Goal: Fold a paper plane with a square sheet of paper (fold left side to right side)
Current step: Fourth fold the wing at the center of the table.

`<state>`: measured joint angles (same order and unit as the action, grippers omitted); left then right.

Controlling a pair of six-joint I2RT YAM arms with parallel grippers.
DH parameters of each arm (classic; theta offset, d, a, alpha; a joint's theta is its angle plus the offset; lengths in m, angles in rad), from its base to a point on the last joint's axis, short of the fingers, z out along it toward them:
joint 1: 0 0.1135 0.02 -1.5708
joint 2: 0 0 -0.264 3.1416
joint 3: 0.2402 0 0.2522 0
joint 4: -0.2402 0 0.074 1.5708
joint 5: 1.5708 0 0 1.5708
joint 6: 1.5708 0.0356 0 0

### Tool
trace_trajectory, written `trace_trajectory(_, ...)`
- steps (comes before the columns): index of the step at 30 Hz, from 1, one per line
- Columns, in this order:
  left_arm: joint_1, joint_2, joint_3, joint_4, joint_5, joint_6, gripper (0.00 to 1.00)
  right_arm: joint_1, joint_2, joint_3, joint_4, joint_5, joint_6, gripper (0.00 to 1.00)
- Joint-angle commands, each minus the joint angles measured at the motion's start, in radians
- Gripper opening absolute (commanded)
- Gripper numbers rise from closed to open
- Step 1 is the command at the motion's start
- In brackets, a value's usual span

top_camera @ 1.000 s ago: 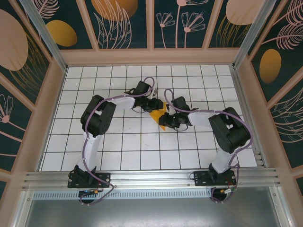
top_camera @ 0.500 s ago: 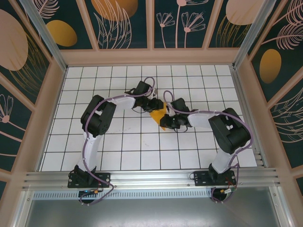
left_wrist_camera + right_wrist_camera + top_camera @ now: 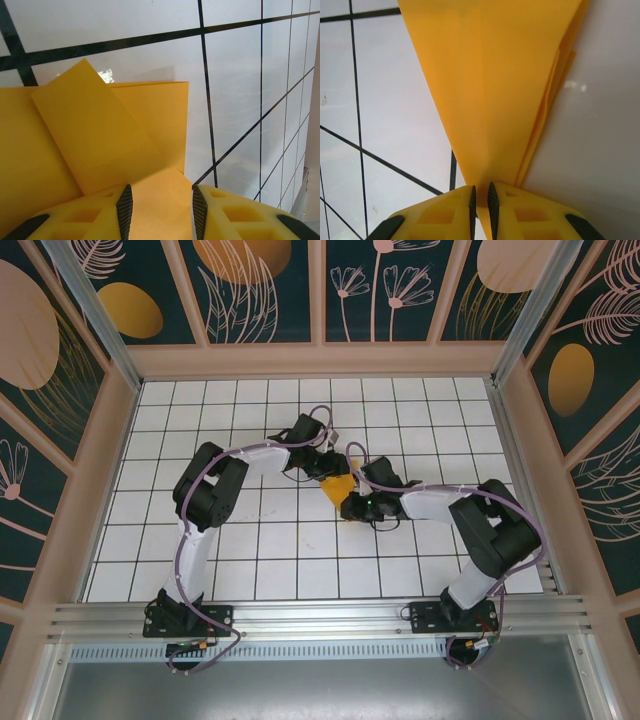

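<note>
Near the middle of the white gridded counter, the partly folded orange-yellow sheet of paper lies between both arms, the left end effector standing part-open astride one flap's edge while the right end effector is pinched nearly closed on its pointed tip.

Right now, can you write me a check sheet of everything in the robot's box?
Surface: white table with black grid lines, looks clean.
Job's things: folded orange-yellow paper sheet, mid-table between the two arms, narrowing to a point at one end.
Clutter: nothing seen.
Grippers: left jaws stand open around one paper edge; right jaws slightly open at the paper's pointed tip.
Cables: purple cables run along both arms.
Surroundings: dark teal wall panels with leaf drawings and orange ovals; metal rail at the near edge.
</note>
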<state>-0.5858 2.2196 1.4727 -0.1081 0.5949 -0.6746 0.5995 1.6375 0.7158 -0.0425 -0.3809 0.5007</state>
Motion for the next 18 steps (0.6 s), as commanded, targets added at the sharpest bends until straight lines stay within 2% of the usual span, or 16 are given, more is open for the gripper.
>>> trace_trajectory(1,0.009,0.069,-0.022,-0.084,-0.097,0.023,0.41,0.027,0.004,-0.068,-0.319,-0.001,-0.022,0.2)
trace_trajectory(10,0.009,0.067,-0.022,-0.083,-0.094,0.022,0.4,0.026,-0.074,-0.035,-0.367,0.04,-0.041,0.2)
trace_trajectory(15,0.009,0.056,-0.029,-0.074,-0.089,0.018,0.41,-0.015,-0.211,0.007,-0.325,-0.039,-0.011,0.21)
trace_trajectory(18,0.01,0.055,-0.03,-0.069,-0.088,0.015,0.41,-0.035,-0.249,0.009,-0.22,-0.075,0.02,0.21)
